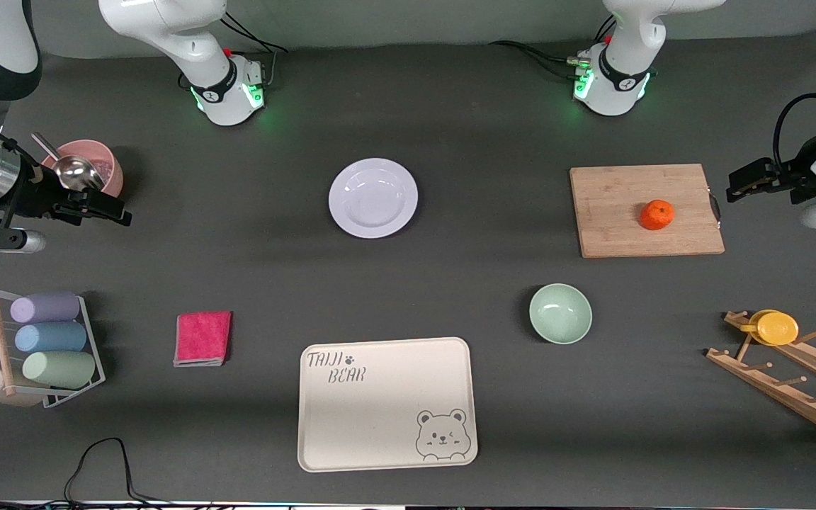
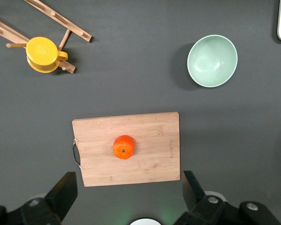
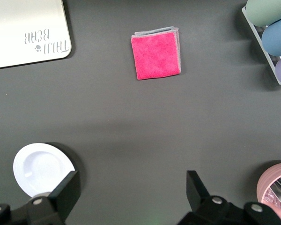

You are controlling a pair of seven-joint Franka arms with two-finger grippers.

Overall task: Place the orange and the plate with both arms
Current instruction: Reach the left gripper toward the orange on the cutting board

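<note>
The orange [image 1: 656, 214] lies on a wooden cutting board [image 1: 620, 227] toward the left arm's end of the table; the left wrist view looks straight down on the orange [image 2: 124, 146]. The white plate [image 1: 372, 197] rests on the dark table between the two arm bases, and nearly all of it shows in the right wrist view. My left gripper [image 1: 744, 184] [image 2: 129, 186] hangs open and empty beside the board. My right gripper [image 1: 107, 209] [image 3: 131, 187] hangs open and empty at the right arm's end, away from the plate.
A pale green bowl [image 1: 560, 314] and the cream bear tray [image 1: 387, 404] lie nearer the front camera. A pink cloth [image 1: 202, 338], a wire rack of cups [image 1: 47, 347], a pink cup holding a metal scoop [image 1: 89, 166] and a wooden rack with a yellow cup [image 1: 776, 328] line the table's ends.
</note>
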